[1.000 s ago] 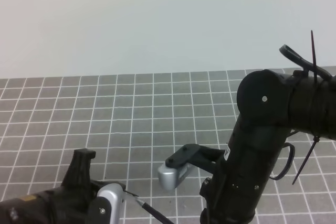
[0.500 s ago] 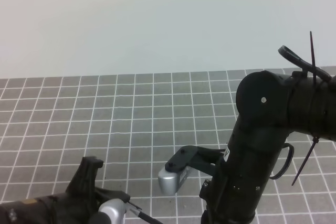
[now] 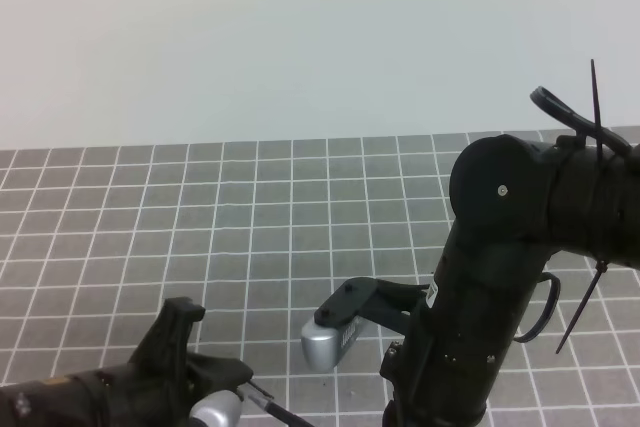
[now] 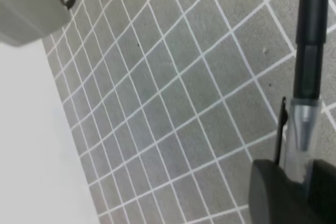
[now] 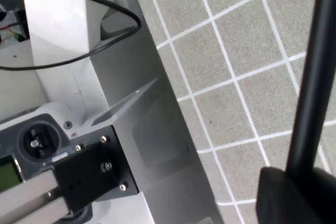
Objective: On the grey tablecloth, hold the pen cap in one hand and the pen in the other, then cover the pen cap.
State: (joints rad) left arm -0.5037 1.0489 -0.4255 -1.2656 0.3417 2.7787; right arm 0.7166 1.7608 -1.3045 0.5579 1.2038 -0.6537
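The grey tablecloth (image 3: pixel 250 207) with its white grid fills the table. In the left wrist view my left gripper (image 4: pixel 296 179) is shut on the pen cap (image 4: pixel 300 124), a silvery translucent tube with a dark clip. The black pen (image 4: pixel 313 9) runs straight out of the cap's far end; how deep it sits I cannot tell. In the right wrist view my right gripper (image 5: pixel 300 182) is shut on the pen (image 5: pixel 315 77). From above, the left gripper (image 3: pixel 235 385) sits at the bottom edge with a short length of pen (image 3: pixel 280 409) slanting right. The right gripper is below that frame.
My right arm's bulky black links (image 3: pixel 500 267) and its silver wrist camera (image 3: pixel 328 339) hang over the lower right of the cloth. A white stand (image 5: pixel 94 77) with cables and a control box stands at the cloth's edge. A grey box (image 4: pixel 26 9) shows top left.
My left arm has sunk toward the bottom edge and turned, so less of the pen shows. The right arm has barely shifted. Both grips are unchanged.
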